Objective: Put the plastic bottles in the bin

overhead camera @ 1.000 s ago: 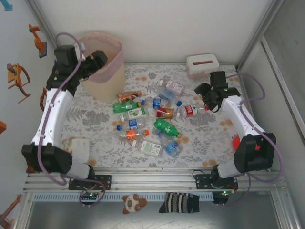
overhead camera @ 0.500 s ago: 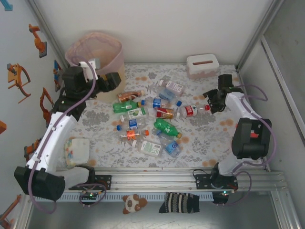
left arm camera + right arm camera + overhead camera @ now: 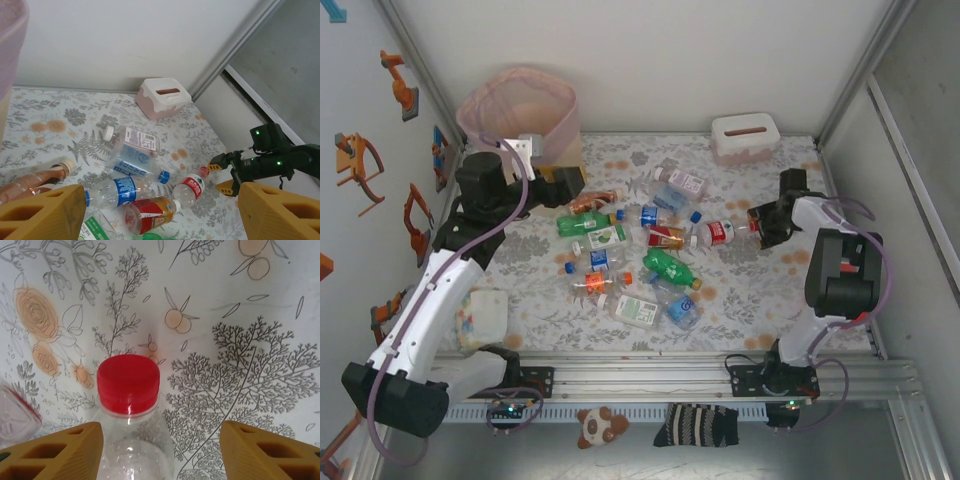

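Observation:
Several plastic bottles lie scattered across the middle of the floral table. The pale-pink bin stands at the back left; its wall shows at the edge of the left wrist view. My right gripper is low at the cap end of a clear, red-labelled bottle. In the right wrist view its red cap and neck lie between my fingers; the gripper is open, with the left finger at the bottle's shoulder and the right finger well apart. My left gripper hangs open and empty in front of the bin.
A white-pink slotted box sits at the back right, also seen as the box from the left wrist. A white packet lies near the front left. Blue caps sit on some of the bottles. Walls close in both sides.
My right gripper dropped down onto the red-capped bottle and its jaws narrowed. My left arm swung from the bin's rim toward the bottles, jaws unchanged.

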Action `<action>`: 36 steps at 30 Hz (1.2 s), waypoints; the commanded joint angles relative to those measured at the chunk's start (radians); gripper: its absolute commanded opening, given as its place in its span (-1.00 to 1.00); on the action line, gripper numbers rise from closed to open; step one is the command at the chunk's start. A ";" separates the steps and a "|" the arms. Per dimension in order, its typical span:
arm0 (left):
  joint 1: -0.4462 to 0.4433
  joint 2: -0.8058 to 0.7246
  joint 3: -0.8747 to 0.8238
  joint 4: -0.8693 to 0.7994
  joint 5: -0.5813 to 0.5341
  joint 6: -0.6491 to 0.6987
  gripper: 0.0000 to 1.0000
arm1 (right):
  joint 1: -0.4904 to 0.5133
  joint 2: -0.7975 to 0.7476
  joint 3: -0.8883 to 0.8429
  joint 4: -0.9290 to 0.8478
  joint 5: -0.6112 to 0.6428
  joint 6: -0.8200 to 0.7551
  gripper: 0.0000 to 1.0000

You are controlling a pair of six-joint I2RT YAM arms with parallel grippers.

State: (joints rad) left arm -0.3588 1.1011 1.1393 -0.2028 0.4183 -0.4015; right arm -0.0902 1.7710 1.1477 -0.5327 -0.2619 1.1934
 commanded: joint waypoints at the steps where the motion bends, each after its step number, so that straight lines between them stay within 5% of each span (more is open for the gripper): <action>1: -0.012 -0.021 -0.013 0.011 -0.010 0.011 0.57 | -0.012 0.048 0.034 0.012 -0.026 0.020 0.23; 22: -0.035 -0.048 -0.047 0.021 -0.057 0.023 0.57 | -0.049 0.119 0.027 0.118 -0.107 0.067 -0.13; 28: -0.037 -0.070 -0.061 0.024 -0.051 0.017 0.57 | -0.048 0.055 0.007 0.137 -0.099 0.067 -0.42; 36: -0.061 -0.035 -0.061 0.080 0.022 0.039 0.56 | -0.048 -0.120 0.001 0.098 -0.042 -0.052 -0.57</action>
State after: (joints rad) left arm -0.4061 1.0580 1.0874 -0.1806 0.3851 -0.3954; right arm -0.1299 1.7424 1.1465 -0.4095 -0.3466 1.2129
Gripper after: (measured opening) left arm 0.782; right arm 0.312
